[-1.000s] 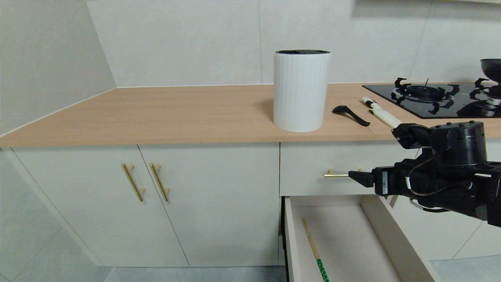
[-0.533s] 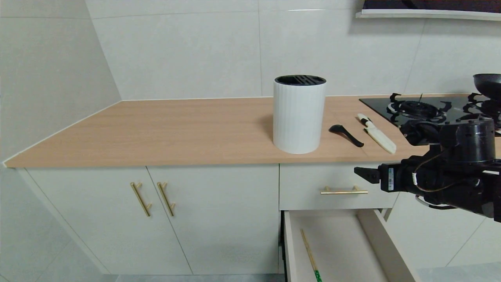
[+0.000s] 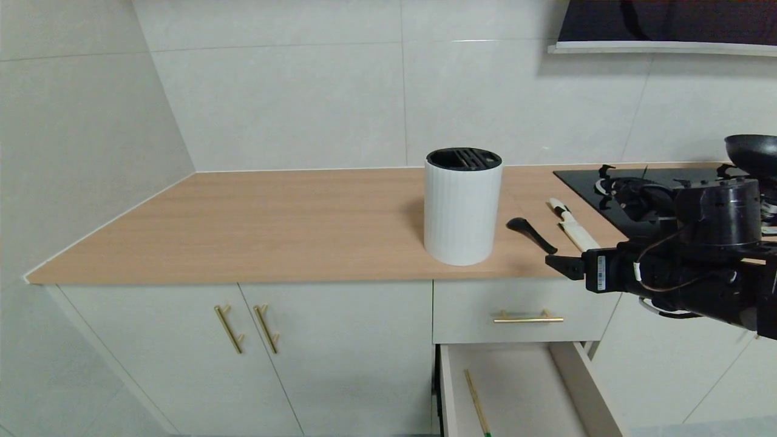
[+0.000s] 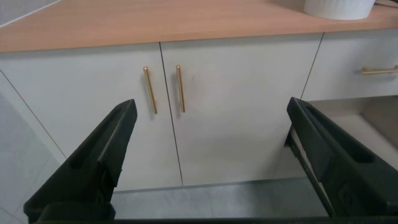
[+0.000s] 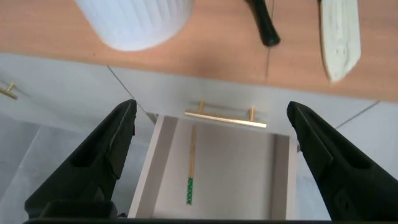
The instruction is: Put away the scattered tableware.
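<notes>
Right gripper [image 5: 209, 107] spread wide, empty, just off the counter [image 3: 273, 224] edge above the open drawer [image 3: 522, 394]; likely next pick is the black spoon [image 3: 533, 235] lying between white holder [image 3: 462, 212] and knife [image 3: 570, 226], so come down from above, pinch across its handle mid-length, clear of the blade.

I have room to pass over the counter [image 3: 273, 224] at 9 o'clock of the tall white holder [image 3: 463, 209], spoon [image 3: 532, 234] and knife [image 3: 570, 226] lying low at its 3 o'clock, stove [image 3: 584, 181] beyond, open drawer [image 3: 522, 394] at 5 o'clock, chopstick [image 3: 475, 405] inside.
</notes>
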Motion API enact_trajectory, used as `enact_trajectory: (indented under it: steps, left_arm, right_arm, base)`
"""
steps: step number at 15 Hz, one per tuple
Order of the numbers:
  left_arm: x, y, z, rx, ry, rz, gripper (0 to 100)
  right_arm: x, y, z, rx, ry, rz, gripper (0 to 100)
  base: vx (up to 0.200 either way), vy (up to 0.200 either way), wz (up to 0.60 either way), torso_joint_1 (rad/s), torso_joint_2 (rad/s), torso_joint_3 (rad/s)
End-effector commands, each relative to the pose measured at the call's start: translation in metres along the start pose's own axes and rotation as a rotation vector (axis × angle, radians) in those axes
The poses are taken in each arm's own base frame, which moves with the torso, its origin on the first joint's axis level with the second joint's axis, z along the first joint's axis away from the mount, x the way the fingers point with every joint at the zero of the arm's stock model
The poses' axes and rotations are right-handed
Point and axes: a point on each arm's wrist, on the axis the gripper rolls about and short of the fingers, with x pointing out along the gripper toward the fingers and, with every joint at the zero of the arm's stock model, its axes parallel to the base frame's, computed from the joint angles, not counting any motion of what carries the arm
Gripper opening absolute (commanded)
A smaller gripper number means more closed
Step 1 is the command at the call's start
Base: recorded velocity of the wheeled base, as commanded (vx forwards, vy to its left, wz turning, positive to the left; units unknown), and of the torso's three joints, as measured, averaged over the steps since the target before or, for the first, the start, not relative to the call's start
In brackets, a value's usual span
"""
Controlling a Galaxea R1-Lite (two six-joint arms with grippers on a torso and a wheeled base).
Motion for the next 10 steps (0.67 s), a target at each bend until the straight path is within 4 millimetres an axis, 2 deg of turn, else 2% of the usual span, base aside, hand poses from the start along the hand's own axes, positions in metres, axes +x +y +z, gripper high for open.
enact_trajectory:
  steps: [1,4,7,10]
  left_arm:
    - [0.0,0.0,0.0,0.0,0.0,0.0,100]
    - [0.0,0.0,0.0,0.0,0.0,0.0,100]
    - [0.0,0.0,0.0,0.0,0.0,0.0,100]
    - [0.0,0.0,0.0,0.0,0.0,0.0,100]
  right_arm:
    - [0.009,-0.005,0.003,-0.012,0.002,-0.017,100]
    - [0.029,-0.013,0.014,-0.015,-0.016,-0.045,100]
    - [0.064,-0.017,0.032,-0.026,-0.049,-0.042,100]
    - [0.094,-0.029,0.039,-0.08,-0.054,-0.069,100]
  base:
    - [0.0,0.0,0.0,0.041,-0.08,-0.046]
    - [0.0,0.0,0.0,0.0,0.0,0.0]
    - [0.0,0.0,0.0,0.0,0.0,0.0]
    - [0.0,0.0,0.0,0.0,0.0,0.0]
